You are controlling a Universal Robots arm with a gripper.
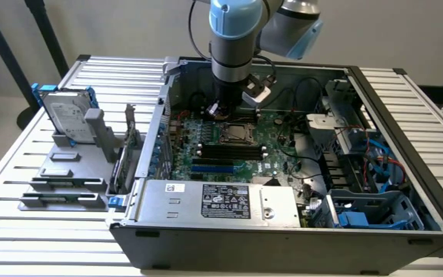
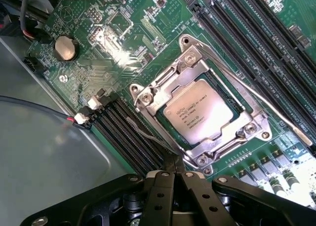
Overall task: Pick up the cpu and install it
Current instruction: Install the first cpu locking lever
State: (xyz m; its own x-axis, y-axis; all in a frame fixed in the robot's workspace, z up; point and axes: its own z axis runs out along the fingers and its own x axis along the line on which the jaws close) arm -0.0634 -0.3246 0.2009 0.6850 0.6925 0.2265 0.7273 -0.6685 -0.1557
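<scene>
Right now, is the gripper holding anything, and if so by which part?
Nothing is held. The gripper is shut with its fingertips pressed together and empty, hovering just beside the socket, where the cpu already sits in its frame.

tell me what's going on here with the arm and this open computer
A robot arm is reaching down into an open computer case that lies on a slatted table. Its tool is shut and empty, hovering just above the motherboard beside the processor socket. The cpu already sits in that socket, inside its metal frame. A hard drive stands in a holder outside the case, at the exterior view's left.
</scene>
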